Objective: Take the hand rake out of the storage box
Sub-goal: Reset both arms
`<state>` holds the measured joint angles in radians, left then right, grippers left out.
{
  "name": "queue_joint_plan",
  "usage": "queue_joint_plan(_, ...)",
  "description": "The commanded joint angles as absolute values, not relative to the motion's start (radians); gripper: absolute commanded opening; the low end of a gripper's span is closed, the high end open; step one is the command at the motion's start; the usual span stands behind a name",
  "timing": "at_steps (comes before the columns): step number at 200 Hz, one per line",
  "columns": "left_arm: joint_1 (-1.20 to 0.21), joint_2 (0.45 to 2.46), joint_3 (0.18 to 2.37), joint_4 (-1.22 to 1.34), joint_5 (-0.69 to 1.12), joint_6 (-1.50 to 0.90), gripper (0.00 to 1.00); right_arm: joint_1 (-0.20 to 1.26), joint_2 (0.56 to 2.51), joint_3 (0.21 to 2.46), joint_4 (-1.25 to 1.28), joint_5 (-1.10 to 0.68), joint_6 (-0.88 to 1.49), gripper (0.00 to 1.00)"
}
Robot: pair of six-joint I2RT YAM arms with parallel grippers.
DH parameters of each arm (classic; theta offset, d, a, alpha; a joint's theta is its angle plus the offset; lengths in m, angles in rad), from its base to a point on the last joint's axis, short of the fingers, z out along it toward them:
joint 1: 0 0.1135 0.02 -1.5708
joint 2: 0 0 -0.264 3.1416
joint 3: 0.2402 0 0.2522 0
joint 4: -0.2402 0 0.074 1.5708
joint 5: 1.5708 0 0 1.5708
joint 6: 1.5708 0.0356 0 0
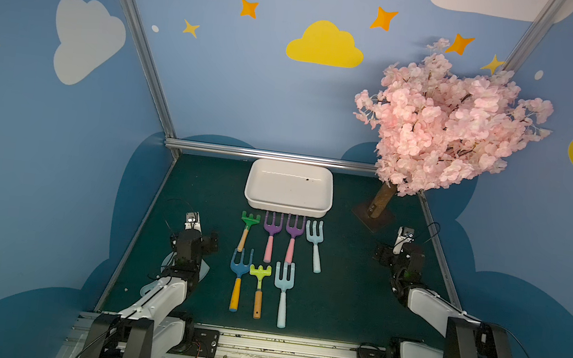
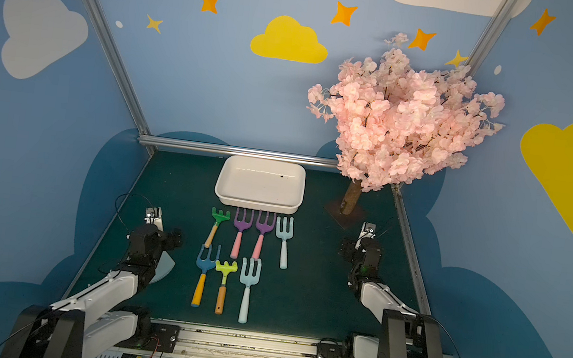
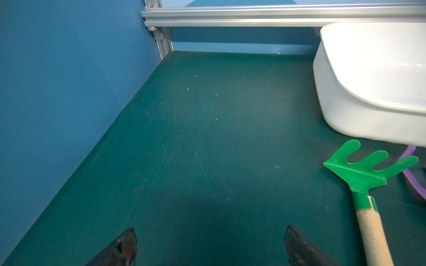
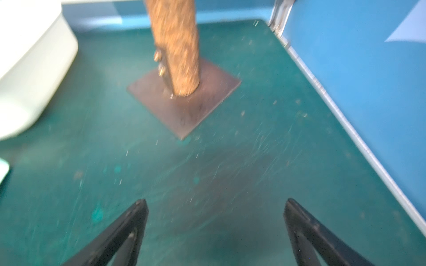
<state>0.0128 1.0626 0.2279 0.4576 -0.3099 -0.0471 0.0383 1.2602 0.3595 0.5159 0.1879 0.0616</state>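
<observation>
The white storage box [image 1: 287,208] [image 2: 257,204] stands at the back middle of the green mat, and nothing lies inside it. Two hand rakes lie on the mat in front of it: a green one [image 1: 250,219] [image 3: 359,175] with a tan handle, and a yellow-green one [image 1: 260,271] [image 2: 226,267] with an orange handle. My left gripper [image 3: 211,230] hovers open over bare mat, left of the green rake. On the right side my right gripper [image 4: 215,202] is open and holds nothing, facing the tree's base.
Several toy forks, purple [image 1: 273,224], pale blue [image 1: 315,232] and blue [image 1: 240,261], lie in two rows among the rakes. A pink blossom tree [image 1: 448,121] on a brown base plate [image 4: 184,101] stands back right. Aluminium rails and blue walls bound the mat.
</observation>
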Motion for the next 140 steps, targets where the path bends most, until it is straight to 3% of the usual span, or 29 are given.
queue_joint_plan(1,0.038,1.097,0.228,0.616,-0.217,0.005,1.0,0.025,1.276,0.364,0.609,0.145,0.048,0.96)
queue_joint_plan(53,0.039,1.208,0.184,0.876,-0.08,-0.002,1.0,-0.081,1.315,0.343,0.671,-0.056,0.082,0.96)
queue_joint_plan(65,0.039,1.253,0.192,0.926,-0.062,-0.012,1.0,-0.067,1.384,0.318,0.811,-0.168,0.025,0.95)
queue_joint_plan(84,0.039,1.329,0.217,0.949,-0.008,-0.028,1.0,-0.021,1.59,0.324,1.096,-0.203,-0.011,0.96)
queue_joint_plan(110,0.016,1.656,0.199,1.383,-0.011,0.008,1.0,-0.019,1.459,0.411,0.707,-0.094,0.016,0.96)
queue_joint_plan(128,-0.003,1.514,0.257,1.055,-0.125,-0.015,1.0,0.005,1.496,0.399,0.785,-0.039,-0.001,0.96)
queue_joint_plan(140,-0.01,1.559,0.341,0.97,-0.144,-0.009,1.0,0.013,1.536,0.37,0.907,-0.026,-0.001,0.96)
